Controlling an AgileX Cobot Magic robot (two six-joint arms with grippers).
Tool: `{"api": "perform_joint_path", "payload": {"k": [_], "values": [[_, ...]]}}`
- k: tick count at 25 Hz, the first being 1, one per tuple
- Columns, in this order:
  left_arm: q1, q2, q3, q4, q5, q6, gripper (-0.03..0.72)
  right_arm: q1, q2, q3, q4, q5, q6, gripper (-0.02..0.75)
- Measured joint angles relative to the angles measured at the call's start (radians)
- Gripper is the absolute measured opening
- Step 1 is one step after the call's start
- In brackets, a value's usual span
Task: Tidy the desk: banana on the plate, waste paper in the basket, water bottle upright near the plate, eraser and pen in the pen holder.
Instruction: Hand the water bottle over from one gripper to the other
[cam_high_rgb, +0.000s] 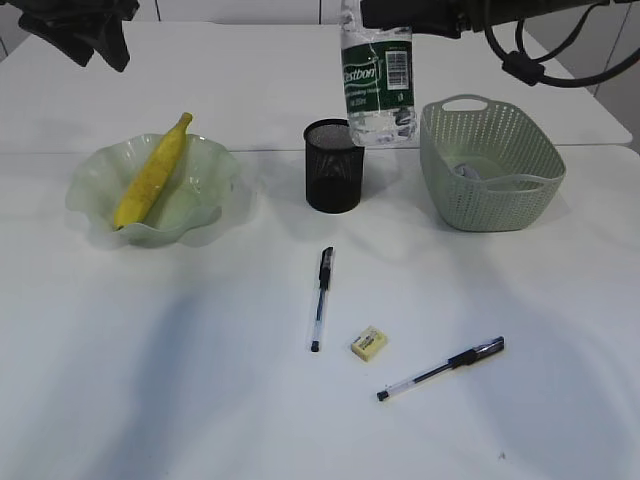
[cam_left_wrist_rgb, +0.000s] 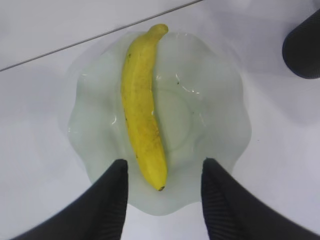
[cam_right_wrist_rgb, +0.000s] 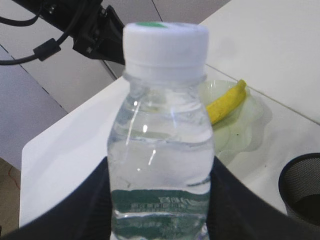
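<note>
The yellow banana (cam_high_rgb: 150, 178) lies in the pale green wavy plate (cam_high_rgb: 215, 170) at the left. My left gripper (cam_left_wrist_rgb: 165, 167) is open and empty above the plate (cam_left_wrist_rgb: 220, 125), near the banana's (cam_left_wrist_rgb: 142, 110) lower tip. My right gripper (cam_right_wrist_rgb: 160, 200) is shut on the clear water bottle (cam_right_wrist_rgb: 162, 145), which has a white cap and a green label. It holds the bottle (cam_high_rgb: 378, 85) upright in the air in front of the black mesh pen holder (cam_high_rgb: 332, 165). Two pens (cam_high_rgb: 321, 297) (cam_high_rgb: 445, 367) and a yellow eraser (cam_high_rgb: 369, 343) lie on the table in front. Crumpled paper (cam_high_rgb: 468, 170) lies in the basket (cam_high_rgb: 500, 200).
The green-grey basket stands at the right, next to the pen holder. The pen holder's rim shows in the left wrist view (cam_left_wrist_rgb: 304, 47) and in the right wrist view (cam_right_wrist_rgb: 300, 185). A seam between two white tabletops runs behind the plate.
</note>
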Motion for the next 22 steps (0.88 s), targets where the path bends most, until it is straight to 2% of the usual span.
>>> {"api": "perform_joint_path", "payload": {"k": [5,8,17,22], "values": [[0.0,0.0,0.0,0.0,0.0,0.0,0.321,0.002,0.0,0.0,0.072,-0.051,-0.016,0.359],[0.0,0.0,0.0,0.0,0.0,0.0,0.319,0.002,0.0,0.0,0.11,-0.063,-0.095,0.359],[0.0,0.0,0.0,-0.004,0.0,0.0,0.317,0.002,0.0,0.0,0.117,-0.065,-0.289,0.359],[0.0,0.0,0.0,-0.004,0.0,0.0,0.317,0.002,0.0,0.0,0.117,-0.071,-0.316,0.359]]}}
